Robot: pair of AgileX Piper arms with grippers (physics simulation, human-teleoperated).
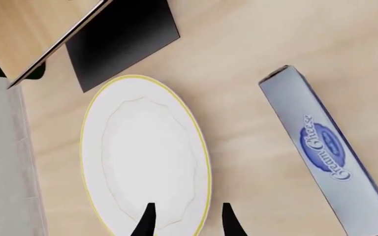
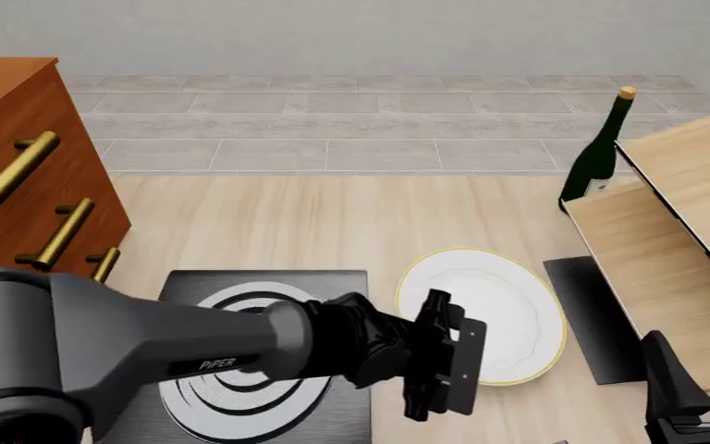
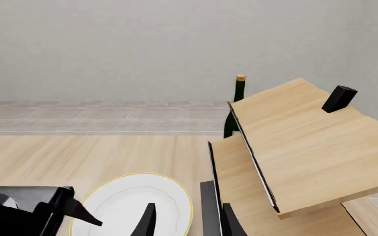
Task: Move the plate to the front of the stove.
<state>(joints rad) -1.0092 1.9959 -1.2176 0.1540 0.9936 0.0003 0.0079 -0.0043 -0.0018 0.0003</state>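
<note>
The plate (image 2: 491, 310), white with a thin gold rim, lies flat on the table just right of the stove (image 2: 330, 282), a black slab with silver ring burner. My left gripper (image 2: 458, 367) hovers over the plate's near-left edge. In the left wrist view the plate (image 1: 143, 147) fills the middle and the left gripper (image 1: 187, 219) is open, one fingertip over the plate and the other past its rim. My right gripper (image 2: 698, 363) stands open at the front right, holding nothing. The right wrist view shows the plate (image 3: 133, 206) ahead of the right gripper (image 3: 187, 220).
A plain black mat (image 2: 595, 319) lies right of the plate under a tilted wooden shelf (image 2: 676, 231). A green bottle (image 2: 595, 157) stands behind it. A wooden dresser (image 2: 22, 185) is at the left. A cream cheese box (image 1: 327, 157) lies near the plate.
</note>
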